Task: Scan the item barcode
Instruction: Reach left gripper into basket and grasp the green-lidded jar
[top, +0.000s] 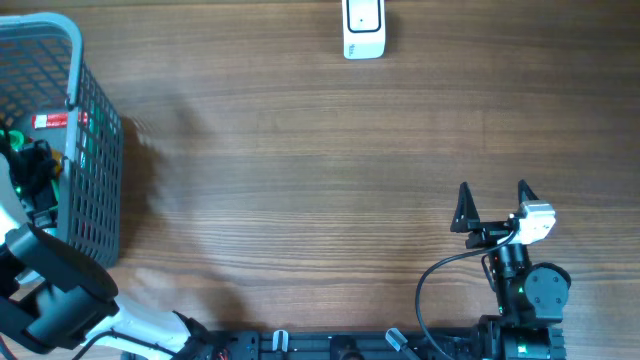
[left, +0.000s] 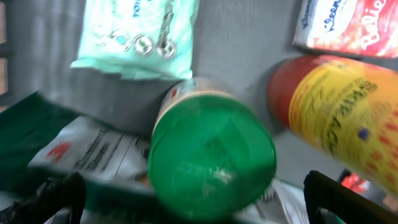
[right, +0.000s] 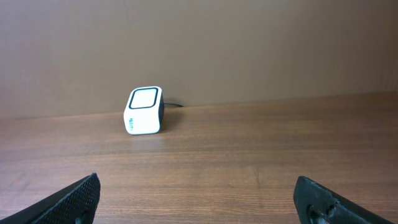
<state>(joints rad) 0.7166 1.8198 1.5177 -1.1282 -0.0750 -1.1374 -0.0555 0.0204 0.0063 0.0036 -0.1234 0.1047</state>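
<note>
Hiding from overhead: green-lidded jar (left: 211, 158)

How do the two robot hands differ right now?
The left gripper hangs inside the grey basket over a green-lidded jar; the right gripper is held well above the wooden table. The left looks down at that jar; the right looks across at the white scanner. Both stand open, holding nothing.

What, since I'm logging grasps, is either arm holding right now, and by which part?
Nothing is held. The left gripper is open above the green-lidded jar in the basket; the right gripper is open over the table.
</note>
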